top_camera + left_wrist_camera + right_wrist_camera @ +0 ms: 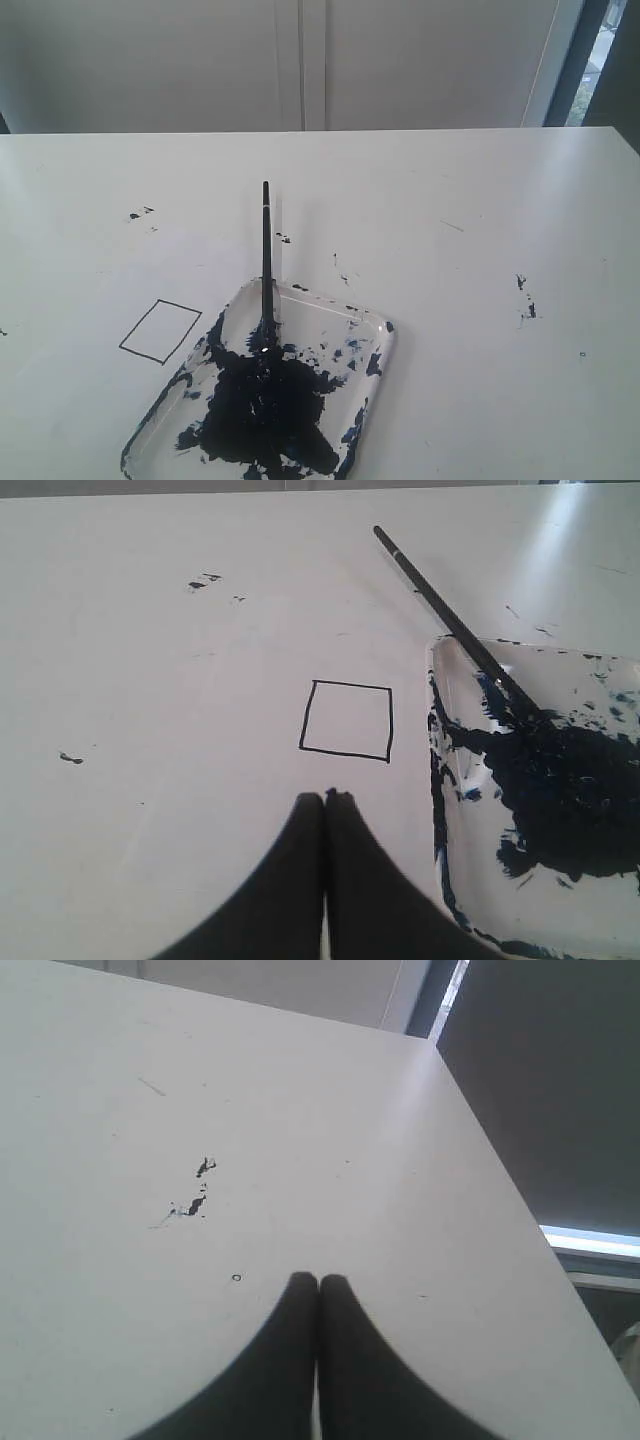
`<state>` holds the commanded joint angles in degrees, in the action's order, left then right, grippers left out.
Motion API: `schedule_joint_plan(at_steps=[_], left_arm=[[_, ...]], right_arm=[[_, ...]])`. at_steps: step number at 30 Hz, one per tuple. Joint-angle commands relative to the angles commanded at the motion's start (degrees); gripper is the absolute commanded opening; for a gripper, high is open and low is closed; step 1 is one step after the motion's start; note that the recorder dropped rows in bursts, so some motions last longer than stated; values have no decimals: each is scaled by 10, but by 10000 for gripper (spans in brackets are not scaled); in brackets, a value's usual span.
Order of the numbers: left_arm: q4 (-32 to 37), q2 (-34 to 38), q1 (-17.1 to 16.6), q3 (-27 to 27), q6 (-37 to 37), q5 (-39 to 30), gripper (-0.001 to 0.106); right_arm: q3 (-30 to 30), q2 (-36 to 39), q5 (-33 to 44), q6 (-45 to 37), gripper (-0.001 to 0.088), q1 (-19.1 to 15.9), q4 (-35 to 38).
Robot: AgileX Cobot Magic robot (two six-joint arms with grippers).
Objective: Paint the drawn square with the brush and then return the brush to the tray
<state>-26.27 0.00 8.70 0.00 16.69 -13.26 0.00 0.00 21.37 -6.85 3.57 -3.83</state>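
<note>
White table (480,200), brush (267,250) overhanging tray (330,305) rim, square (160,330) blank

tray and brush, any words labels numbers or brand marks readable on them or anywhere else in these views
None: no words, numbers or brand marks can be read on the tray, the brush or elsewhere.
The square is a blank outline; the specks are paint.
A pale band on the brush is too small to tell.

The drawn square (160,330), a thin black outline left blank inside, lies flat just beside the tray (322,310), at about its ten o'clock. The clear, rounded tray is smeared with dark blue-black paint. The thin black brush (266,250) rests with its tip in the blotch, its handle leaning over the rim toward twelve o'clock.
</note>
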Motion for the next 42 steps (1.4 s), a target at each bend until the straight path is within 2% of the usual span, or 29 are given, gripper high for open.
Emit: schedule_joint_plan(at_steps=[17, 23, 33, 42], left_arm=[[0, 0, 0, 0, 0, 0, 0], [0, 0, 0, 0, 0, 0, 0], [0, 0, 0, 0, 0, 0, 0], [0, 0, 0, 0, 0, 0, 0]], right_arm=[[-3, 0, 10, 0, 0, 0, 0], [-71, 24, 18, 0, 0, 0, 0], [-214, 164, 16, 0, 0, -2, 0], [-292, 257, 16, 0, 0, -2, 0]])
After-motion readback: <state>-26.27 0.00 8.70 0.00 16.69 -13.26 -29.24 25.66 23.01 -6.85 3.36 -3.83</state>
